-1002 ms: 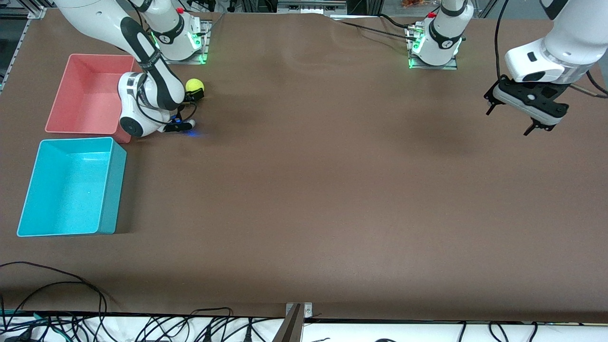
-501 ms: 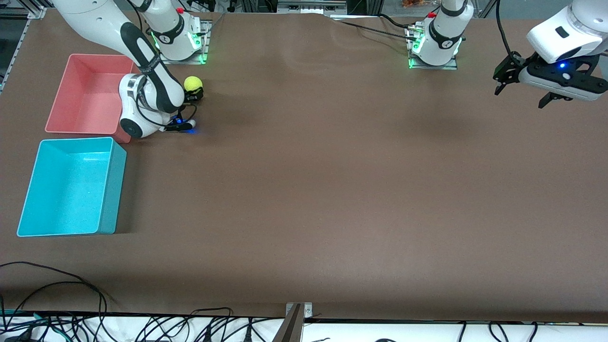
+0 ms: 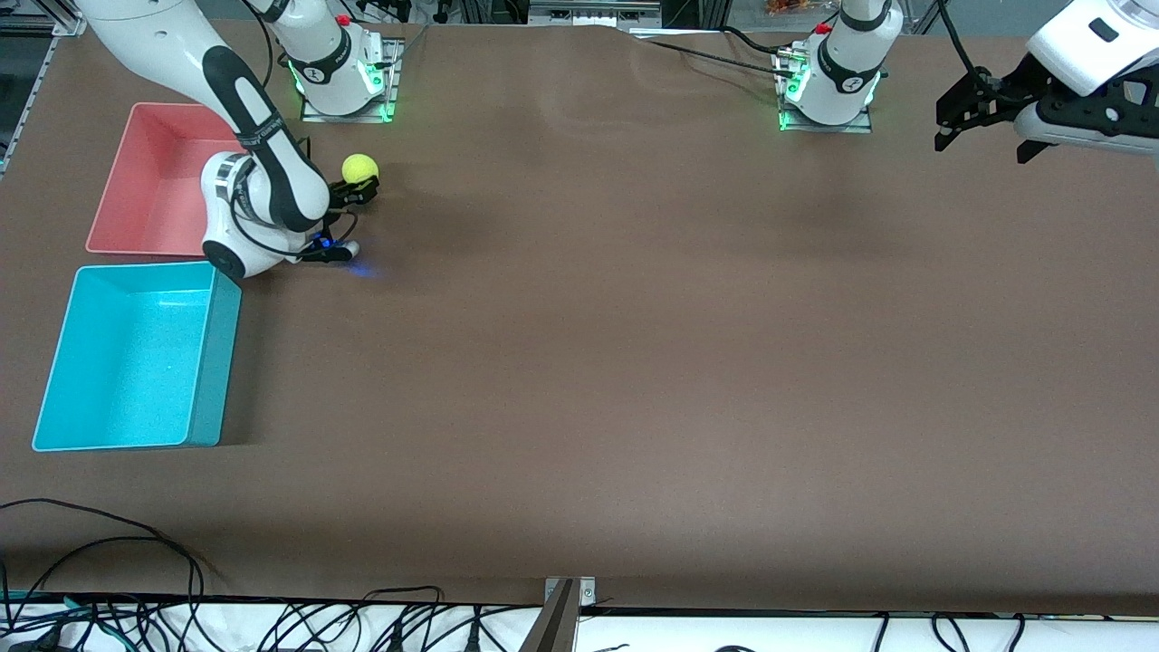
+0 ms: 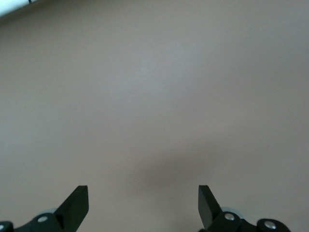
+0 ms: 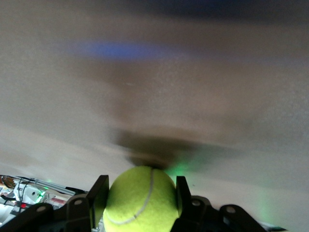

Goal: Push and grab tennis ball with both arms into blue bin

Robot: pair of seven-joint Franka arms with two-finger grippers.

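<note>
Tennis ball (image 3: 359, 167) clamped in right gripper (image 3: 355, 188), just off the brown table (image 3: 634, 362) near the right arm's base (image 3: 340, 81). In right wrist view, ball (image 5: 140, 200) pinched between both black fingers (image 5: 99, 193), one pad on each side, seam line visible on the fuzz, shadow on table surface under it. Right gripper low over the table beside the pink bin (image 3: 158, 181), at the right arm's end; wrist body white, blue light glowing on its underside and reflecting on the table.

Blue bin (image 3: 136, 358) resting on table, nearer the front camera than the pink bin, short walls almost touching. Ball well apart from blue bin, not over it; pink bin and right wrist sit between them in front view.

Left gripper (image 3: 982, 113) up in the air over the left arm's end of the table, near the left arm's base (image 3: 828, 81). Fingers spread wide, holding nothing. Left wrist view confirms: two black fingertips (image 4: 75, 205) far apart with only bare table (image 4: 154, 96) between them, faint shadow patch on the surface.

Cables (image 3: 272, 625) bunched along the table edge closest to the front camera.
</note>
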